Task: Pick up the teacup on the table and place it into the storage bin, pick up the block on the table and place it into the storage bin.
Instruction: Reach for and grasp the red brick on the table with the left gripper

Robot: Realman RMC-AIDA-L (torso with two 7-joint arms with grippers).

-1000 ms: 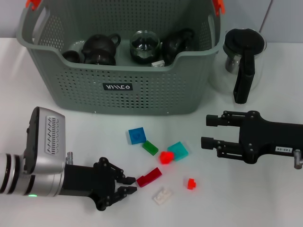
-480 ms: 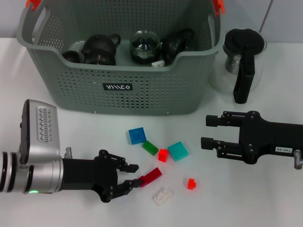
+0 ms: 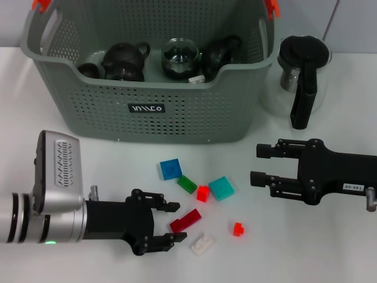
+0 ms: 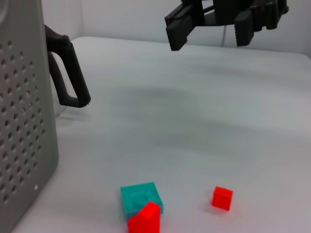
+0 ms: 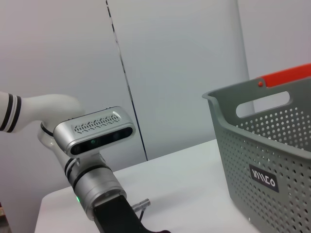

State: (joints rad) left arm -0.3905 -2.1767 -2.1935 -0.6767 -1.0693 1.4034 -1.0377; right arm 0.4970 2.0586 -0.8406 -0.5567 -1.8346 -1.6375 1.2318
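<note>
Fingers of your left gripper (image 3: 168, 223) have spread open again beside the dark red flat block (image 3: 186, 220) on the table, so no grasp yet. Your right gripper (image 3: 259, 164) waits open near the grey-green perforated storage bin (image 3: 147, 100).

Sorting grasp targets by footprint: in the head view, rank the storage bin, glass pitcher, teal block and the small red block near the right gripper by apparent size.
1. storage bin
2. glass pitcher
3. teal block
4. small red block

All gaps look clear; none is a close call.
</note>
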